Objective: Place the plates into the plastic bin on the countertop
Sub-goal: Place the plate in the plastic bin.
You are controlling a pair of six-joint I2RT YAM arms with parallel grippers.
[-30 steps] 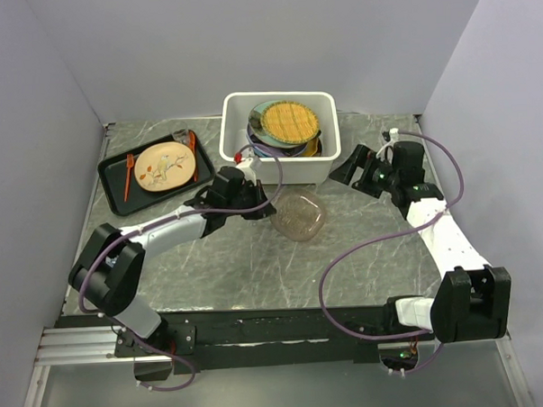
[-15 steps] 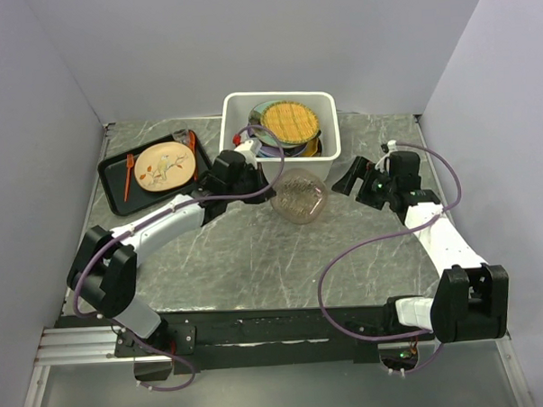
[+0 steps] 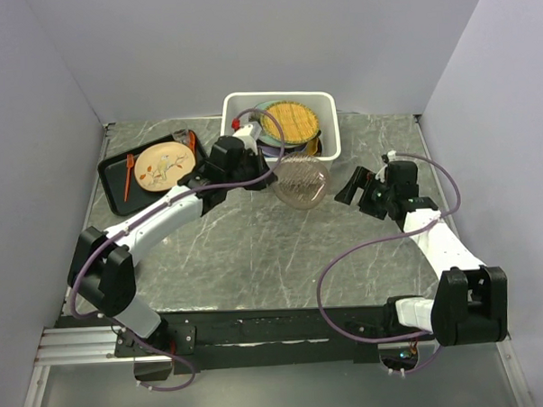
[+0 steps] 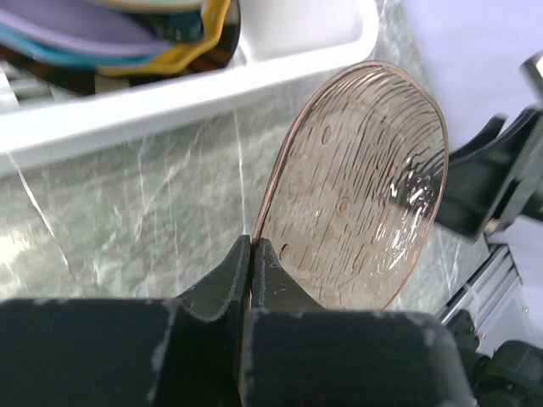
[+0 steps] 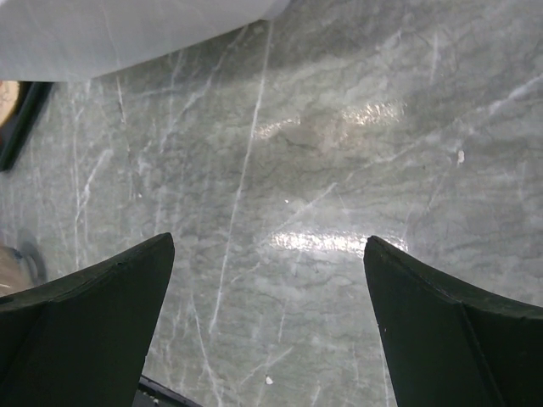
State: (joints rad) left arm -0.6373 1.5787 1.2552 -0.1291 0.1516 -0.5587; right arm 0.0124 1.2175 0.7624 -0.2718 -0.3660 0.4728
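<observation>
the flat grey marble-patterned table (image 3: 256, 258) is filling the middle of the top view, with pale panels walling it in. the white rectangular plastic bin (image 3: 267, 99) is sitting at the table's upper centre. a stack of assorted plates (image 3: 290, 122) is lying inside it, topped by a round yellow-green ribbed one. the left wrist view is showing teal, lilac and yellow rims of that stack at its upper left. the flat black tray (image 3: 118, 199) is lying at the upper left of the table, apart from the bin. it is carrying a round beige plate with a sprig pattern (image 3: 164, 166) and orange plastic utensils (image 3: 128, 176) beside that plate.

the left arm is spanning the frame diagonally from lower left toward the centre, ending just below the bin. the clear amber-tinted ribbed glass plate (image 4: 356, 186) is standing tilted on edge at the bin's near wall, held clear of the table and not inside the bin. the left fingers (image 4: 222, 275) are pressing together on the left rim of this plate, pinching it between them. the right arm is bending at the right of the frame. the right fingers (image 5: 93, 297) are standing spread wide over bare table, gripping nothing, to the right of the glass plate.
</observation>
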